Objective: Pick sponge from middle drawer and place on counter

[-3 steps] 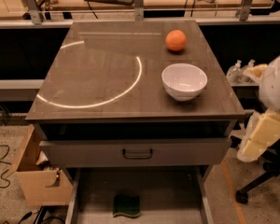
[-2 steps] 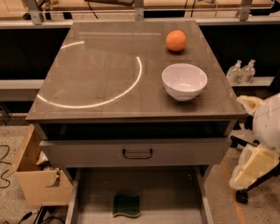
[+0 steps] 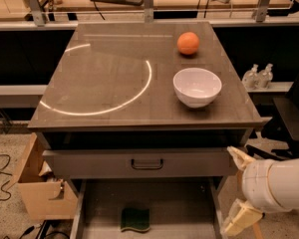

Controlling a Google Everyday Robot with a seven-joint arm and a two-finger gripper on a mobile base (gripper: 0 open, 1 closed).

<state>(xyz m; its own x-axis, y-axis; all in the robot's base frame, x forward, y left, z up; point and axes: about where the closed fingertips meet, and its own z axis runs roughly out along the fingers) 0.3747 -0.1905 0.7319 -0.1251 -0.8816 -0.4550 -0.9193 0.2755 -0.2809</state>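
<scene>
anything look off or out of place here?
Nothing stands out. Sponge lies flat in the open middle drawer; white bowl upright and orange ball sit on the counter. Pincer hangs open at lower right, beside the drawer.

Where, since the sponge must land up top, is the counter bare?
Left half of the counter, around the light arc, is bare. Right side is crowded: bowl in front, orange ball behind. The open hand hangs low, right of the drawer.
</scene>
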